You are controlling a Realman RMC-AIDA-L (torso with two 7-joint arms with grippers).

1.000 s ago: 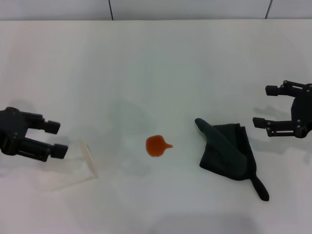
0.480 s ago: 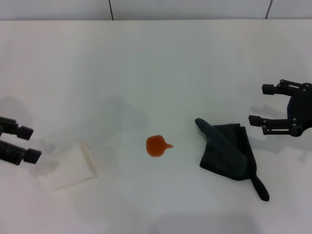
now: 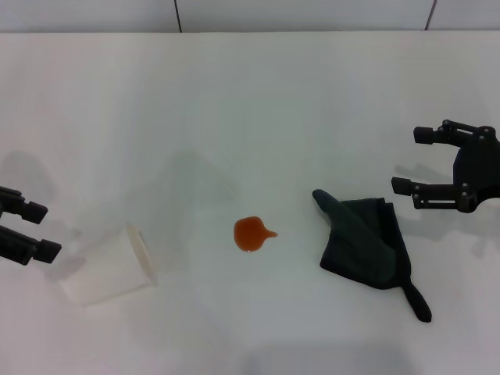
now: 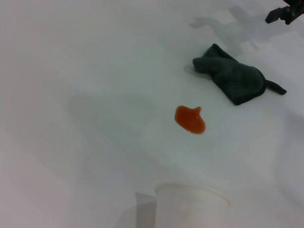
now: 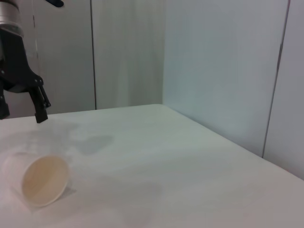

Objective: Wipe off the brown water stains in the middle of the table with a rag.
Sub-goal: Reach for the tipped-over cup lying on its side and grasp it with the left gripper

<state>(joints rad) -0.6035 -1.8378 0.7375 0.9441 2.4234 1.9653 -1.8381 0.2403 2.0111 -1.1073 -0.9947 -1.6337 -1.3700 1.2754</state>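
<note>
Rag (image 3: 363, 242) lies mid-bench toward the right edge, stain (image 3: 251, 233) just left of it. Right tool (image 3: 406, 160), jaws wide, hovers nearest; left tool (image 3: 39, 230), also wide, by left edge.

Head view: left gripper (image 3: 33, 230) cut by the frame edge, only two fingertips showing; right gripper (image 3: 412, 159) body clipped at the opposite edge. Left wrist view: cup (image 4: 190, 207) cropped at the frame edge, only rim and upper wall visible. Right wrist view: rag and stain out of frame
</note>
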